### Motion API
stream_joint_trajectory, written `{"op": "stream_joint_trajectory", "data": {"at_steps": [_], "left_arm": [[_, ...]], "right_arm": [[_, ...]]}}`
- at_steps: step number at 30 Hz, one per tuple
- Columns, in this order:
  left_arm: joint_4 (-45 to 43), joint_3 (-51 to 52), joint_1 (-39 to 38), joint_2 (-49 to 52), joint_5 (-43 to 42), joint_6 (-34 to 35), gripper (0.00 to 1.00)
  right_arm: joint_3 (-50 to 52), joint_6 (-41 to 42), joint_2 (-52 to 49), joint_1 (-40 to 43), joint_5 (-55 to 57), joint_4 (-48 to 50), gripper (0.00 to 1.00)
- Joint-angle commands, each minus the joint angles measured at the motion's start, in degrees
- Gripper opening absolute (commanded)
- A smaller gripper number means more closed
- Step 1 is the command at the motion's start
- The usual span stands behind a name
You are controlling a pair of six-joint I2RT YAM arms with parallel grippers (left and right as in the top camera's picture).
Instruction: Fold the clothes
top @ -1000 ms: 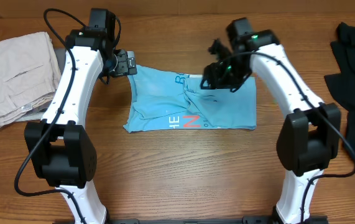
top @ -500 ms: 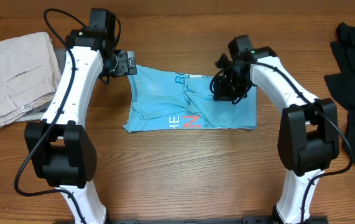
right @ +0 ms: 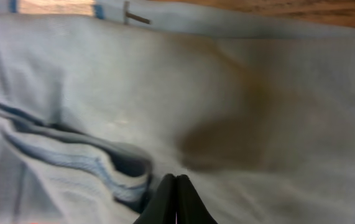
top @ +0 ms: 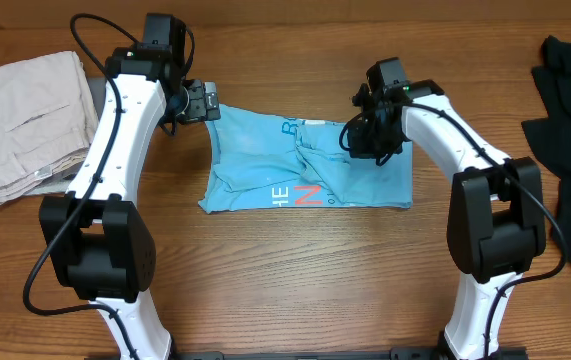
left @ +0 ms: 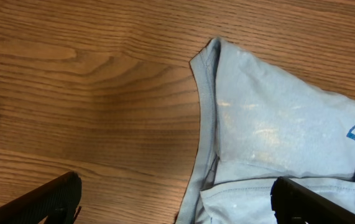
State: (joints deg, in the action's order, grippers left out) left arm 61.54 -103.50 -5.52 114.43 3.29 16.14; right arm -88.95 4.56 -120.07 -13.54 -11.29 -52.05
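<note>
The clothes, a light blue T-shirt [top: 265,160] with red-and-white lettering, lie crumpled and partly folded at the table's middle. My left gripper [top: 206,101] stands open at the shirt's upper left corner. In the left wrist view its fingers [left: 43,202] straddle the hemmed edge of the shirt [left: 270,137], one over bare wood, one over cloth. My right gripper [top: 365,135] is down on the shirt's upper right part. In the right wrist view the right gripper [right: 176,180] is shut, tips together against the blue fabric [right: 239,93] beside a dark fold; no cloth shows between them.
Beige khaki trousers [top: 25,120] lie folded at the far left. A black garment [top: 570,110] lies at the right edge. Bare wooden table [top: 295,270] runs in front of the shirt, between the two arm bases.
My right gripper has shut and shifted a little to the right, down onto the shirt's upper right part. The left arm and the shirt have not visibly moved.
</note>
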Motion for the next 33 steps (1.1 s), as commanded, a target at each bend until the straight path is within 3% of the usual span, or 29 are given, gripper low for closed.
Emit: {"op": "stream_joint_trajectory", "data": {"at_steps": [1, 17, 33], "left_arm": [[-0.1, -0.5, 0.3, -0.5, 0.5, -0.3, 1.0], [-0.1, -0.5, 0.3, -0.5, 0.5, -0.3, 1.0], [-0.1, -0.5, 0.3, -0.5, 0.5, -0.3, 1.0]], "right_arm": [[2.6, 1.5, 1.3, -0.3, 2.2, 2.1, 0.04], [3.7, 1.4, 3.0, -0.3, -23.4, 0.0, 0.04], [3.8, 1.6, 3.0, -8.2, -23.1, -1.9, 0.14]]}}
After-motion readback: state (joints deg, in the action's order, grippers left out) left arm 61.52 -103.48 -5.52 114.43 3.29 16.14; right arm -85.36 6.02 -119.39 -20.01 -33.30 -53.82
